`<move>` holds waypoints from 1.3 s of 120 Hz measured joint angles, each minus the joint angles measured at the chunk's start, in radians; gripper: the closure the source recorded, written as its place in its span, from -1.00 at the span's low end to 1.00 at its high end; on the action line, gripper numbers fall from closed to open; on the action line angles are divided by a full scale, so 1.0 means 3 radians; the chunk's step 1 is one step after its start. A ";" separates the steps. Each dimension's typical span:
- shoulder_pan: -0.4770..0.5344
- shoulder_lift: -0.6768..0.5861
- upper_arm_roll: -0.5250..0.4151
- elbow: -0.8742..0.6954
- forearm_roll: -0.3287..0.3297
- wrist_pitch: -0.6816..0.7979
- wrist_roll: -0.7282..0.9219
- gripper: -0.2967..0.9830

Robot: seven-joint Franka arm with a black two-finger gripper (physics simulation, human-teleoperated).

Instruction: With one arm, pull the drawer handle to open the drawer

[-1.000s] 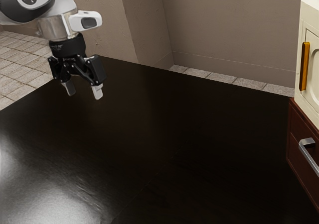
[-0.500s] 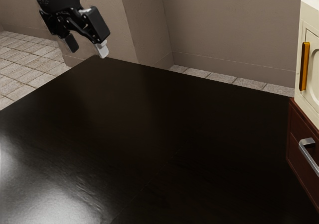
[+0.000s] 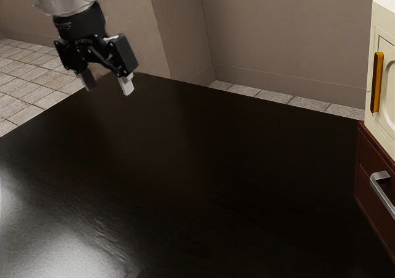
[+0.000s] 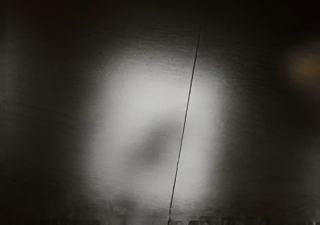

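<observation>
My jaws (image 3: 108, 88) are spread w/ nothing btwn them, up over the far edge of the dark table (image 3: 185, 167) toward the ext. view's left. Drawer handle (image 3: 380, 188) is at the ext. view's right, well apart from them, on the red-brown drawer front (image 3: 369, 160) under a cream cabinet (image 3: 381, 31).

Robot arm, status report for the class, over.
Black metallic two-finger gripper: jaws open. Dark-red rectangular wooden-looking drawer: appears shut; silver metallic bar handle untouched. Between: glossy black flat tabletop.
</observation>
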 joint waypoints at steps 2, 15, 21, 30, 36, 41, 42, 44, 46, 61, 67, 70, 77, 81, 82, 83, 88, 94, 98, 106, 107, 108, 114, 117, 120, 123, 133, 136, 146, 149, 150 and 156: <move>0.0033 -0.0084 -0.0002 -0.0121 -0.0016 0.0029 -0.0013 -0.54; -0.0102 -0.0487 -0.0004 -0.1062 -0.0199 0.0364 -0.0110 -0.54; -0.0172 -0.0599 0.0001 -0.1451 -0.0318 0.0607 -0.0171 -0.53; -0.0179 -0.0659 0.0022 -0.1779 -0.0639 0.0995 -0.0289 -0.53; -0.0182 -0.0668 0.0022 -0.1892 -0.0884 0.1265 -0.0396 -0.53; -0.0181 -0.0703 0.0019 -0.1990 -0.1061 0.1470 -0.0506 -0.53; -0.0181 -0.0714 0.0018 -0.2015 -0.1093 0.1512 -0.0528 -0.53; -0.0181 -0.0740 0.0019 -0.2059 -0.1153 0.1591 -0.0573 -0.53; -0.0181 -0.0760 0.0019 -0.2096 -0.1211 0.1667 -0.0616 -0.53; -0.0178 -0.0598 -0.0235 -0.2161 -0.1498 0.2170 -0.0906 -0.54; -0.0188 -0.0425 -0.0386 -0.2115 -0.1554 0.2367 -0.1005 -0.54; -0.0197 -0.0340 -0.0457 -0.2073 -0.1573 0.2459 -0.1051 -0.54; -0.0218 -0.0194 -0.0595 -0.2014 -0.1605 0.2671 -0.1152 -0.54; -0.0231 -0.0155 -0.0654 -0.2000 -0.1617 0.2775 -0.1205 -0.54; -0.0234 -0.0148 -0.0668 -0.1998 -0.1620 0.2801 -0.1218 -0.54; -0.0238 -0.0138 -0.0681 -0.1996 -0.1622 0.2828 -0.1231 -0.54; -0.0270 -0.0089 -0.0726 -0.1989 -0.1632 0.2946 -0.1292 -0.53; -0.0326 -0.0022 -0.0753 -0.1981 -0.1639 0.3080 -0.1359 -0.54; -0.0368 0.0019 -0.0762 -0.1977 -0.1641 0.3161 -0.1401 -0.54; -0.0454 0.0089 -0.0769 -0.1976 -0.1641 0.3305 -0.1479 -0.54; -0.0465 0.0099 -0.0770 -0.1976 -0.1640 0.3322 -0.1488 -0.54; -0.0476 0.0107 -0.0770 -0.1976 -0.1640 0.3337 -0.1497 -0.54; -0.0540 0.0150 -0.0772 -0.1978 -0.1638 0.3425 -0.1548 -0.54; -0.0572 0.0168 -0.0772 -0.1982 -0.1636 0.3462 -0.1572 -0.54; -0.0602 0.0182 -0.0773 -0.1987 -0.1634 0.3495 -0.1595 -0.54; -0.0629 0.0195 -0.0777 -0.1991 -0.1630 0.3524 -0.1617 -0.54; -0.0727 0.0242 -0.0786 -0.1995 -0.1616 0.3601 -0.1685 -0.54; -0.0758 0.0255 -0.0786 -0.1994 -0.1613 0.3624 -0.1703 -0.54; -0.0861 0.0321 -0.0785 -0.1988 -0.1608 0.3725 -0.1760 -0.54; -0.0888 0.0352 -0.0784 -0.1984 -0.1607 0.3763 -0.1775 -0.54; -0.0896 0.0364 -0.0784 -0.1983 -0.1607 0.3777 -0.1780 -0.54; -0.0918 0.0414 -0.0779 -0.1980 -0.1606 0.3851 -0.1808 -0.54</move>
